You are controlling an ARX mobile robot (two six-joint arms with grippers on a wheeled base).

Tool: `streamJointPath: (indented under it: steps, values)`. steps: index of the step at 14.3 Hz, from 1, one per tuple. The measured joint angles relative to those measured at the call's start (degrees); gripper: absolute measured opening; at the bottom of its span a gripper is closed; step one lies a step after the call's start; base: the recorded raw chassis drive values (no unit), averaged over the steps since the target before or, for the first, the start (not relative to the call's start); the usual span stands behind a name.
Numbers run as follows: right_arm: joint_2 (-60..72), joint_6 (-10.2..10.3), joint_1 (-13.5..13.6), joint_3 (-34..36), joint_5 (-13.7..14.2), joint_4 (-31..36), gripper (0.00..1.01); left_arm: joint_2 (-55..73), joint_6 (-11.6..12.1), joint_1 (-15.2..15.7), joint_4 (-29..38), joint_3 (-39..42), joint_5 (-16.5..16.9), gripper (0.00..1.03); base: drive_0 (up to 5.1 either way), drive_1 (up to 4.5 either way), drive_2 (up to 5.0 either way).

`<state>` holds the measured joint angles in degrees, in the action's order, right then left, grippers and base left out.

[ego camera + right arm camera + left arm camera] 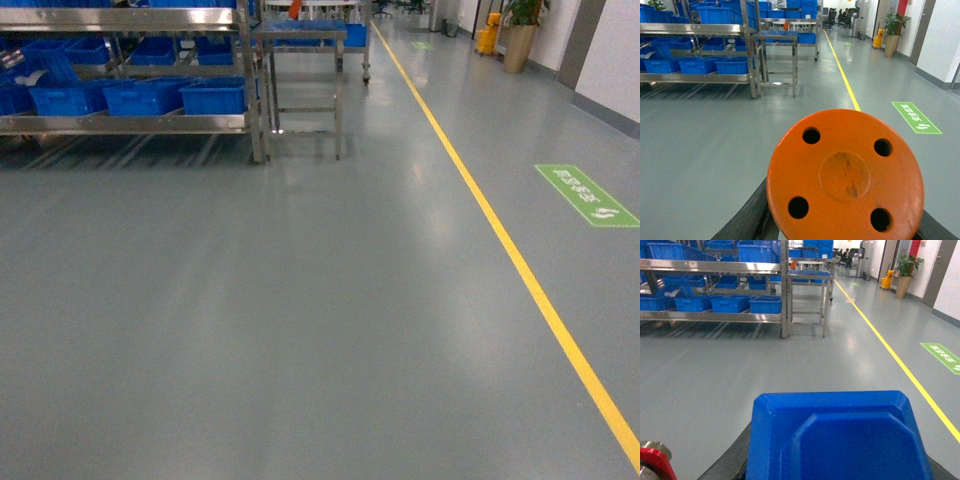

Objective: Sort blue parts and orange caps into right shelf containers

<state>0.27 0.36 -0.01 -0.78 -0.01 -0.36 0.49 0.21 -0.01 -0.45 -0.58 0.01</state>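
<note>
While I look ahead through the head camera, I see grey factory floor [300, 300] with a yellow line [520, 270] running away on the right and a green floor sign [586, 194] beyond it. At the upper left stands a steel shelf rack [130, 124] carrying bright-blue crates [212, 96], well apart from me; a small steel table [300, 40] sits just beside its right end. Neither arm shows in this view. From my left wrist camera, a blue part [840, 440] fills the lower frame, dark finger edges showing at both its sides, so that claw looks clamped on it. From my right wrist camera, a round orange cap [845, 175] with four holes sits likewise between dark finger edges, apparently gripped.
</note>
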Motion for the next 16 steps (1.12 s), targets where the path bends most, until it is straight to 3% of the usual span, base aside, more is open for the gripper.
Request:
streamJointPath:
  steps: [16]
  values:
    - [0.00,0.00,0.00,0.00,-0.02,-0.04,0.43,-0.02,0.00,0.04,0.11,0.00,-0.17,0.43,-0.1,4.21,-4.5]
